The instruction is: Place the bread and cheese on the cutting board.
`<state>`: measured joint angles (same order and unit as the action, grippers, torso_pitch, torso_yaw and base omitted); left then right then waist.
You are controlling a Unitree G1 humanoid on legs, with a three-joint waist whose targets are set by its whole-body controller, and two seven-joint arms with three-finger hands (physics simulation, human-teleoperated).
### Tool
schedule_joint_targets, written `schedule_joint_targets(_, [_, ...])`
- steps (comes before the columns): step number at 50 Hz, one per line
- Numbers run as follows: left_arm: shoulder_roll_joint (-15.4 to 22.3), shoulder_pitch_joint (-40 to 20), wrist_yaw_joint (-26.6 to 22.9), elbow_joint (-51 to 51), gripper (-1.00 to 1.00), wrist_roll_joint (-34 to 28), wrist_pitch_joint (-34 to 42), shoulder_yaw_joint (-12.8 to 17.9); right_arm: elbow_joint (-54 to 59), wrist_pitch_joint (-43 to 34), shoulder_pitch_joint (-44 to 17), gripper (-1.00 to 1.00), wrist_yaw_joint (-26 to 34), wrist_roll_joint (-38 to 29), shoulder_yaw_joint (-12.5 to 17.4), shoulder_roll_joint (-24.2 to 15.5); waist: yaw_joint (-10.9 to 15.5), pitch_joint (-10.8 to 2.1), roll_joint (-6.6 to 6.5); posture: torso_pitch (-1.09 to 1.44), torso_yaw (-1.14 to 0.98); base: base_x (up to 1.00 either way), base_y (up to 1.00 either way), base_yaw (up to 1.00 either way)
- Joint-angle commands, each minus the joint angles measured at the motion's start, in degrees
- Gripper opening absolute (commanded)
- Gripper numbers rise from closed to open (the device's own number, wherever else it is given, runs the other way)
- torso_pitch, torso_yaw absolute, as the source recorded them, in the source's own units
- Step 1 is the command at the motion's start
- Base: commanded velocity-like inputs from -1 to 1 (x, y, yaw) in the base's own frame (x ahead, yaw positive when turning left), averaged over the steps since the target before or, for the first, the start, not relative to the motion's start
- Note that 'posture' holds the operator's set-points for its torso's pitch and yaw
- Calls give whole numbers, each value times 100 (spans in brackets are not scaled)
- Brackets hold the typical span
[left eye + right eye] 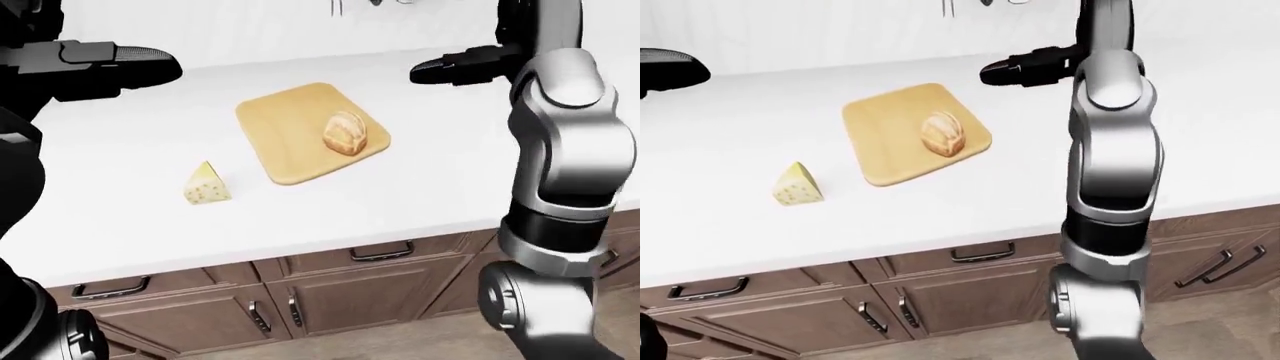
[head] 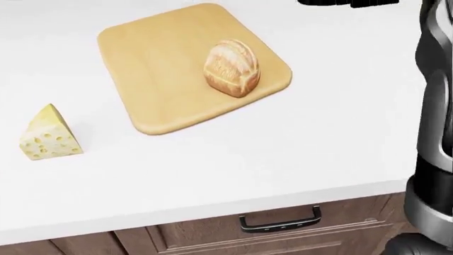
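The dark fingers of the right hand (image 1: 1025, 69) hover empty above the tabletop at the upper right of the board, those of the left hand (image 1: 115, 66) likewise at the upper left; whether either set is spread or closed cannot be told. The crusty, rounded bread (image 2: 231, 68) rests on the smooth, round-cornered wooden cutting board (image 2: 163, 69), while the pale, holed cheese (image 2: 48, 134) wedge sits apart to its left. The glossy white tabletop (image 2: 283, 154) tops brown wooden drawers (image 1: 380, 255) with dark handles.
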<state>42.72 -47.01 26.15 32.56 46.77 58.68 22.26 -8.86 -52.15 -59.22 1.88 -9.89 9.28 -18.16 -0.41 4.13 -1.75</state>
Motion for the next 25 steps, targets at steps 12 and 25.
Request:
schedule_joint_targets(12, [35,264,-64,438,100,-103,390,280,-1024,124,946,100,-461,776,176,-130,-9,-190,17,0,0,0,0,0])
schedule_joint_targets(25, [-262,1050,-115,917,100,460,570,592,-925,272,1088,100,-489,754,163,-157,-13,-205,20,0,0,0,0,0])
